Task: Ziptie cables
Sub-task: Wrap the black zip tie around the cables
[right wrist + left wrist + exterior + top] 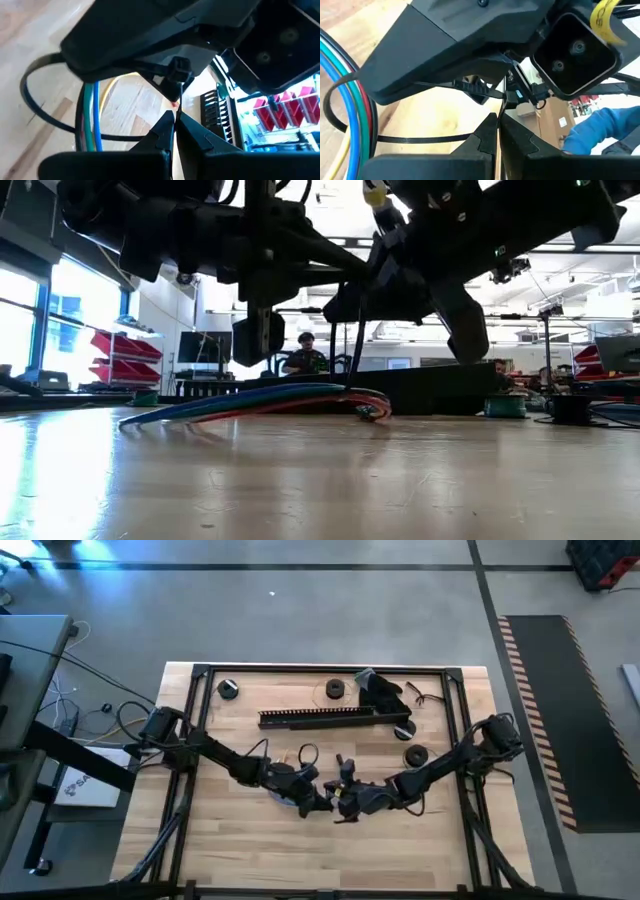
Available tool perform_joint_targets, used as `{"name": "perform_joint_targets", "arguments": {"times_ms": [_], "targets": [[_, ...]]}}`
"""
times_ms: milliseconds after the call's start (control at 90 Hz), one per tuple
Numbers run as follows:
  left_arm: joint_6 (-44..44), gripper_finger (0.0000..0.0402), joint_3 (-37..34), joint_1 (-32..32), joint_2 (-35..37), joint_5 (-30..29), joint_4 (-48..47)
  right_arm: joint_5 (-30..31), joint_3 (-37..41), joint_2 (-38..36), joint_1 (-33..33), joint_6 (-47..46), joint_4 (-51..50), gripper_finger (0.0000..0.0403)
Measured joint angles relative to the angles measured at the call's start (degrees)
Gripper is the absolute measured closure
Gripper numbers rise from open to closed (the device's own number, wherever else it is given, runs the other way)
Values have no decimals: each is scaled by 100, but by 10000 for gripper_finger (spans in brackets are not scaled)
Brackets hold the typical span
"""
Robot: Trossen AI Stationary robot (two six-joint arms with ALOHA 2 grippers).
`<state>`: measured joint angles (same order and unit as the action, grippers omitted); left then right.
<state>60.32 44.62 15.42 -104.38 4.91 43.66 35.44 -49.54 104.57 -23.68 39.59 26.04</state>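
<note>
Both grippers meet at centre-bottom of the high view, over the cables (pixel 262 402) on the table (pixel 250 840). The left gripper (pixel 497 120) has its jaws closed on the ziptie (pixel 420 138) tail. The right gripper (pixel 175 116) pinches near the head, probably to pull the loop tight around the cables.

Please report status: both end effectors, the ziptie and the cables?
Both end effectors shut on ziptie, mid-table. Ziptie looped around cables. Nothing blocking.
</note>
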Motion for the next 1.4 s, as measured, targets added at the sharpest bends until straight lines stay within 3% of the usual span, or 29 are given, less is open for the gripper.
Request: {"name": "perform_joint_targets", "arguments": {"times_ms": [489, 678, 1044, 1400], "targets": [[227, 402, -190, 0, 7, -8, 14, 0, 0, 0, -16, 289, 385, 403], [357, 402, -458, 0, 7, -141, 756, -144, 0, 0, -123, 276, 396, 403], [370, 402, -527, -2, 7, -181, 728, -174, 0, 0, -151, 201, 712, 403], [398, 402, -524, 2, -173, -197, 756, -638, 2, 2, -146, 236, 651, 403]]}}
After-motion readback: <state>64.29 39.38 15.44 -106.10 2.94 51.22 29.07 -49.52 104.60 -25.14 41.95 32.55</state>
